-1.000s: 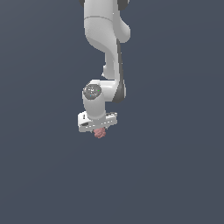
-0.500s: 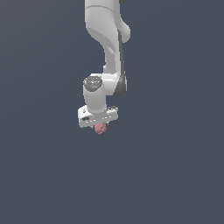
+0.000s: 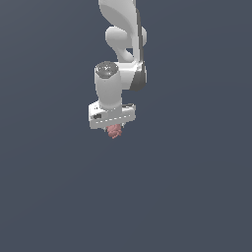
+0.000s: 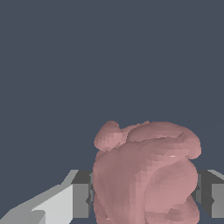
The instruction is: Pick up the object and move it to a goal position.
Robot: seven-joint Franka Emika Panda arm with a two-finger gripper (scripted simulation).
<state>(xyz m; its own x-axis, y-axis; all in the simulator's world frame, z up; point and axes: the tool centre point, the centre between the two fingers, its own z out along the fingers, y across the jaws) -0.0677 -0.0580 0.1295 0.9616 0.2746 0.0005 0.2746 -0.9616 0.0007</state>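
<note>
The object (image 3: pixel 114 132) is a small pinkish-red bumpy lump that hangs just under the white hand of my arm in the exterior view. My gripper (image 3: pixel 114 130) is shut on it; its fingers are mostly hidden behind the hand and the lump. In the wrist view the object (image 4: pixel 146 175) fills the lower middle, pressed between the two grey finger pads (image 4: pixel 81 199) on either side. The lump is held off the dark grey floor (image 3: pixel 187 197).
The white arm (image 3: pixel 123 44) reaches down from the top of the exterior view. Only the uniform dark grey ground shows around it.
The arm has moved the gripper and the held lump upward and slightly to the exterior view's right over the last second. The grip has stayed shut on the lump.
</note>
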